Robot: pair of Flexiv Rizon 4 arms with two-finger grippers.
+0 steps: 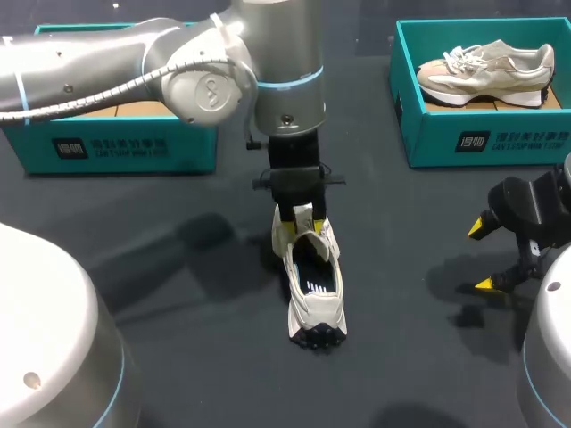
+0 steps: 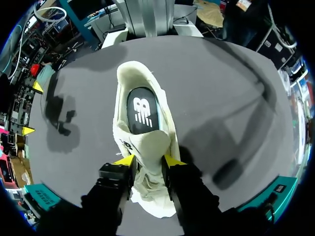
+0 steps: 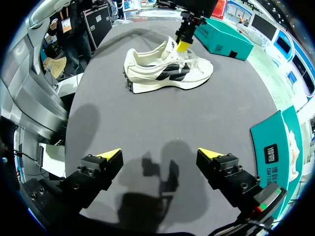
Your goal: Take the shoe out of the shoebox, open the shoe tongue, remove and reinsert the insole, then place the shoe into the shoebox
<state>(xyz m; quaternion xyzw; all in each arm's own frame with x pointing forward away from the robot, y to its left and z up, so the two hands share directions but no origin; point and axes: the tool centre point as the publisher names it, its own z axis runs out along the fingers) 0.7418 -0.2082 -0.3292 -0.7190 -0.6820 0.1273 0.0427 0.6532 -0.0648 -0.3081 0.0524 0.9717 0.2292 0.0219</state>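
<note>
Bare tabletop btwn right hand and shoe leaves an open lane. Left hand clamps shoe's far end (its arm overhangs there). Left shoebox & right shoebox wall the back edge.

Head camera: we look down on the dark grey table from behind. Left wrist camera sits close above the cream-white sneaker; right wrist camera shares it, well apart.

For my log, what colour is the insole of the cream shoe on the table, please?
The insole is black with white marking, clearest in the left wrist view.
</note>
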